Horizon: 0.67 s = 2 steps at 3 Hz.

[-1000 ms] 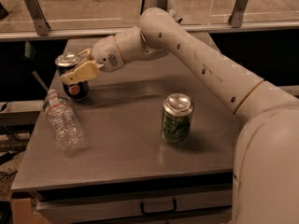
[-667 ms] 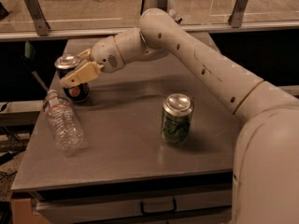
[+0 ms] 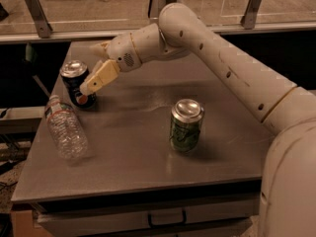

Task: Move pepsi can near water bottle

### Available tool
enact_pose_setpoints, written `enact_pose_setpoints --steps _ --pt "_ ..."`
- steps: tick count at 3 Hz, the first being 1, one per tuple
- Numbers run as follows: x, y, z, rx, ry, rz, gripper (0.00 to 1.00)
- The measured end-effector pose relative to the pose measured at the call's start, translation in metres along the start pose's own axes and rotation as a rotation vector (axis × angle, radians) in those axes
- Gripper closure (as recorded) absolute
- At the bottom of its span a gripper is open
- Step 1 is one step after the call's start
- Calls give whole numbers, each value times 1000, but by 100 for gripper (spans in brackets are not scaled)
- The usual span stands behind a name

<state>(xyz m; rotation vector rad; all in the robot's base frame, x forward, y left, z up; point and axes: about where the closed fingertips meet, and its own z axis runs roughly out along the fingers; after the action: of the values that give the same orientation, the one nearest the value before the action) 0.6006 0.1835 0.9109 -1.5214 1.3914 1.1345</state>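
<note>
Up front on the bench point(image 3: 138, 174), the water bottle point(image 3: 65, 131) lies on its side at the left, cap pointing away. A green can point(image 3: 186, 125) stands well apart to its right. Just beyond the bottle's cap sits the pepsi can point(image 3: 75, 81). The hand point(image 3: 89, 67) is right up against the can, open and not gripping it.

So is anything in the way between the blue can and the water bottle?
Nothing visible. The gripper is at the pepsi can, the water bottle lies close by, and the green can stands apart.
</note>
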Motion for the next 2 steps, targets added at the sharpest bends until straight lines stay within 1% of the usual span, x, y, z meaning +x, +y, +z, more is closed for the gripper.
enact_pose_setpoints --steps 1,2 --pt "-21 -8 -54 148 28 -63 0" --pt "-61 -6 -131 369 42 -170 0"
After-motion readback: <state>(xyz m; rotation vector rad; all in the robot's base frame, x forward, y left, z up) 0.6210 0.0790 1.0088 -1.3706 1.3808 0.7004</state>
